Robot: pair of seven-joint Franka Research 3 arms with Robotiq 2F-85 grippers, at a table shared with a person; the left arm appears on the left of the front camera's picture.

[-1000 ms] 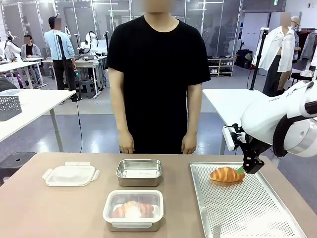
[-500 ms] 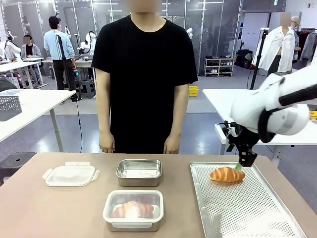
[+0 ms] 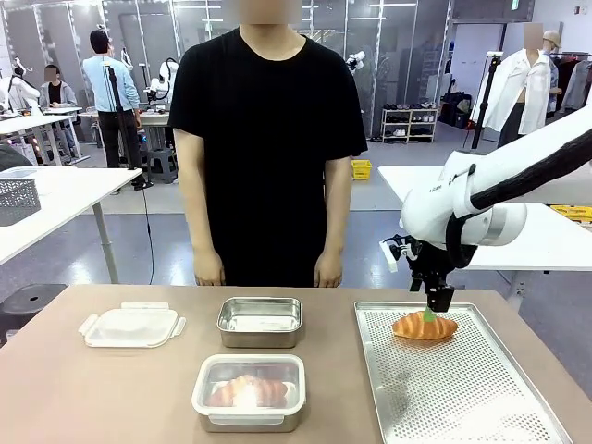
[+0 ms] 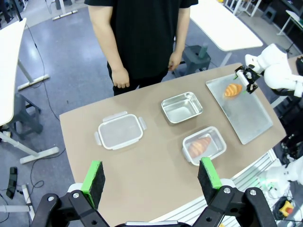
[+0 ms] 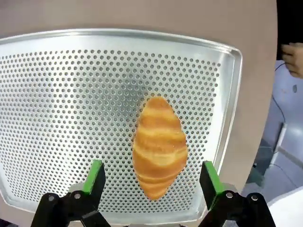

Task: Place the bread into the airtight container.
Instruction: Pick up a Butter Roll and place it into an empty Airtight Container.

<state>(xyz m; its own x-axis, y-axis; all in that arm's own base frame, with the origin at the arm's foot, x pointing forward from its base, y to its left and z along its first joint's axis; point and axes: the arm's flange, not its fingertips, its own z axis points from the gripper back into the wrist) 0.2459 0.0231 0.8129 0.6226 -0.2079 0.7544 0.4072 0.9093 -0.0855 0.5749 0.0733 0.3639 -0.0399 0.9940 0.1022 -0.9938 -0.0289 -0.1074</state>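
Note:
A golden croissant, the bread (image 3: 424,326) (image 5: 159,146) (image 4: 232,90), lies at the far end of a perforated metal tray (image 3: 481,407) on the table's right. My right gripper (image 3: 431,310) (image 5: 151,170) hangs just above it, open, one green pad on each side of the bread and apart from it. An open steel container (image 3: 260,320) (image 4: 182,107) stands at the table's middle, its clear lid (image 3: 131,326) to the left. My left gripper (image 4: 150,165) is open, high above the table's near side, with nothing in it.
A closed container (image 3: 248,390) with a croissant inside sits near the front edge. A person in a black shirt (image 3: 268,139) stands at the far side, hands down by their sides. The tray's near half is bare.
My right arm has swung left, bringing the open gripper from the croissant's right end to above its middle. The person has shifted slightly left.

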